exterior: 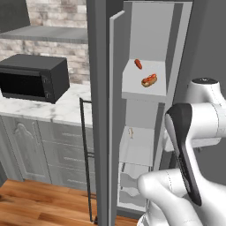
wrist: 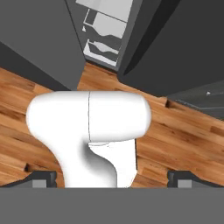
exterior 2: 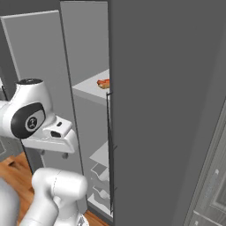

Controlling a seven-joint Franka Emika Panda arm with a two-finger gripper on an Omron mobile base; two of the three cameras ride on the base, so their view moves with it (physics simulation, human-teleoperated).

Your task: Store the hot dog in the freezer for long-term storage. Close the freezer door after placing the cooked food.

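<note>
Kitchen scene: with the hot dog (exterior: 149, 80) lying on the freezer (exterior: 150, 53) shelf, you are moving your arm beside the freezer door (exterior: 115, 119), pincer (wrist: 112, 178) spread wide, holding nothing.

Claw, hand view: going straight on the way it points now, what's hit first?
Probably your own white arm: the open claw points down at it, well short of the tall dark grey freezer. Depth is unclear.
</note>
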